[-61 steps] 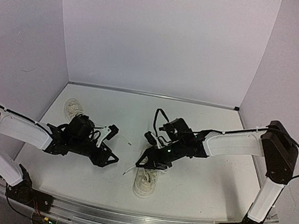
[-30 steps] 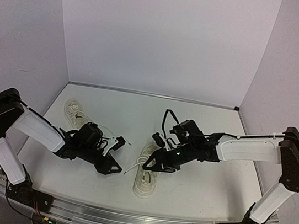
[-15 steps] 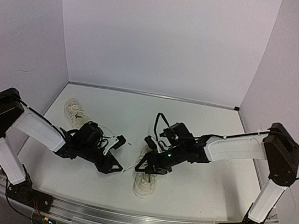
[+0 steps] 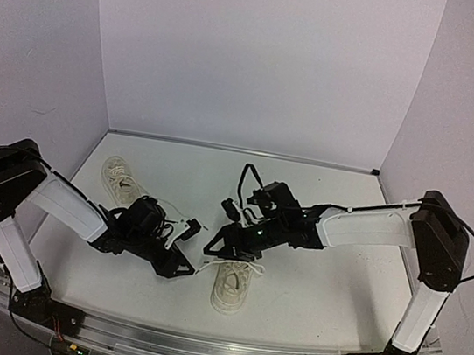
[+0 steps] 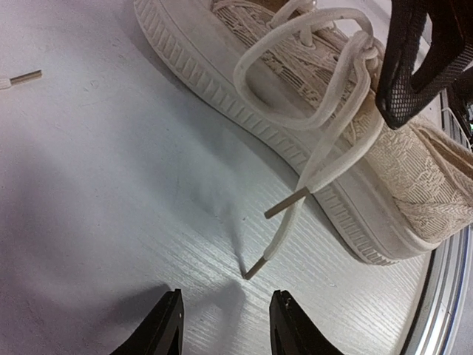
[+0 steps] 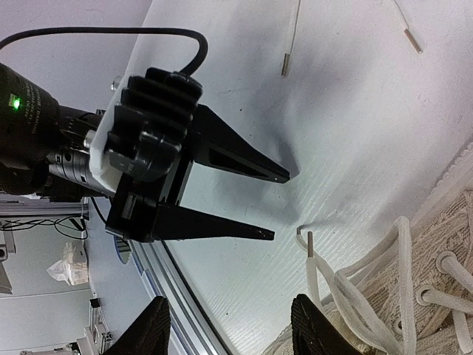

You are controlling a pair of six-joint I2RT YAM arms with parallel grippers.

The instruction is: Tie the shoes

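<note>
Top external view: near shoe (image 4: 230,290) lies front-centre on the table (image 4: 331,200), both grippers low at its far end. Second shoe (image 4: 117,173) lies far left, well apart. Left wrist view: left gripper (image 5: 225,299) has its fingers apart and empty, with lace ends (image 5: 255,268) just ahead. Right wrist view: right gripper (image 6: 230,302) has its fingers apart, gripping nothing, beside the laces (image 6: 355,285).
</note>
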